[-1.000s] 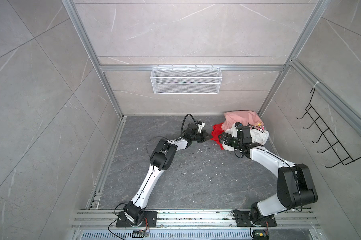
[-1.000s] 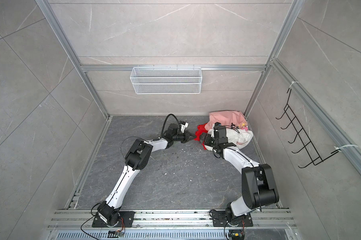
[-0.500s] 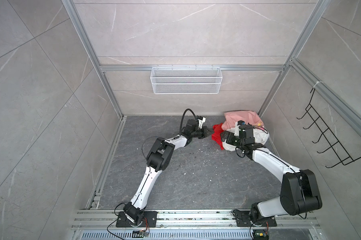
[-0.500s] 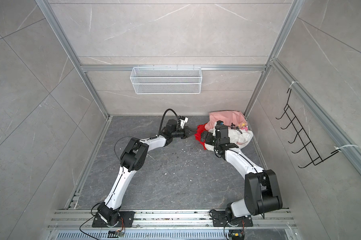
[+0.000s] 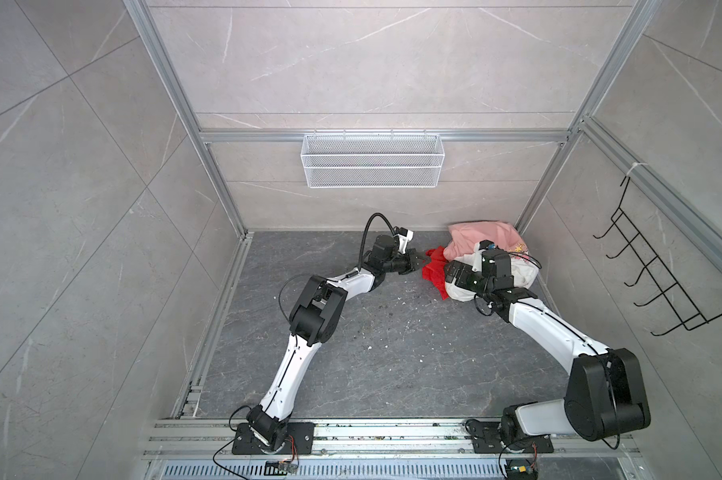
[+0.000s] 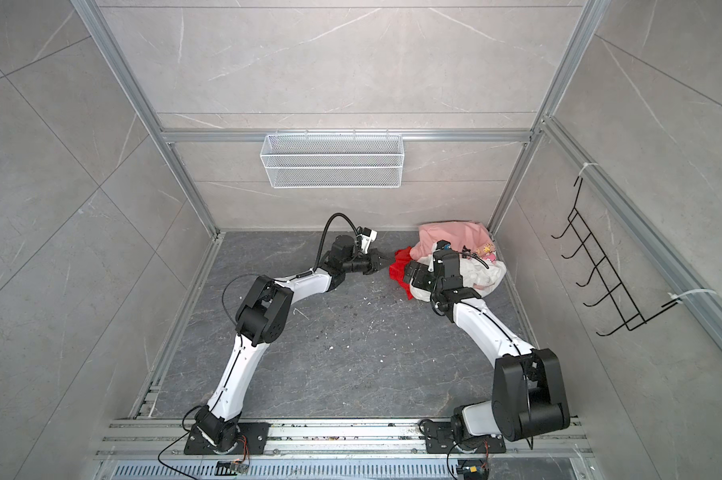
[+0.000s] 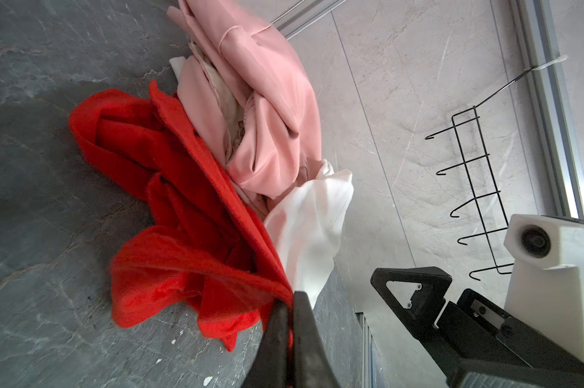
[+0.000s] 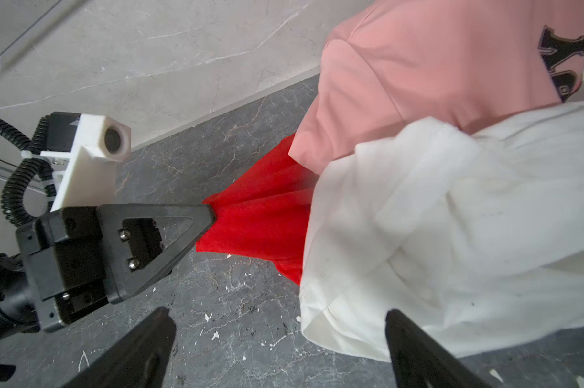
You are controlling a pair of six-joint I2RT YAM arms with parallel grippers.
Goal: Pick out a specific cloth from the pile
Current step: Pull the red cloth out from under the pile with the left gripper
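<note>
The pile lies in the back right corner: a pale pink printed garment (image 5: 484,237) (image 6: 455,235) (image 7: 267,111) (image 8: 435,67), a white garment (image 5: 517,276) (image 6: 490,276) (image 7: 310,228) (image 8: 452,218), and the bright red cloth (image 5: 434,272) (image 6: 401,272) (image 7: 169,174) (image 8: 263,218) spilling out on its left side. My left gripper (image 5: 423,259) (image 6: 390,262) (image 7: 289,302) (image 8: 210,211) is shut on the red cloth's edge, which stretches taut from it. My right gripper (image 5: 453,274) (image 6: 417,276) (image 8: 277,314) stands open over the white garment's edge, holding nothing.
A white wire basket (image 5: 372,162) hangs on the back wall. A black hook rack (image 5: 650,274) is on the right wall. Aluminium frame posts (image 5: 533,208) close the corner behind the pile. The dark floor (image 5: 392,345) carries white specks.
The left arm's elbow has swung slightly left with its gripper still pinching the red cloth. The right gripper has shifted a little further over the pile.
</note>
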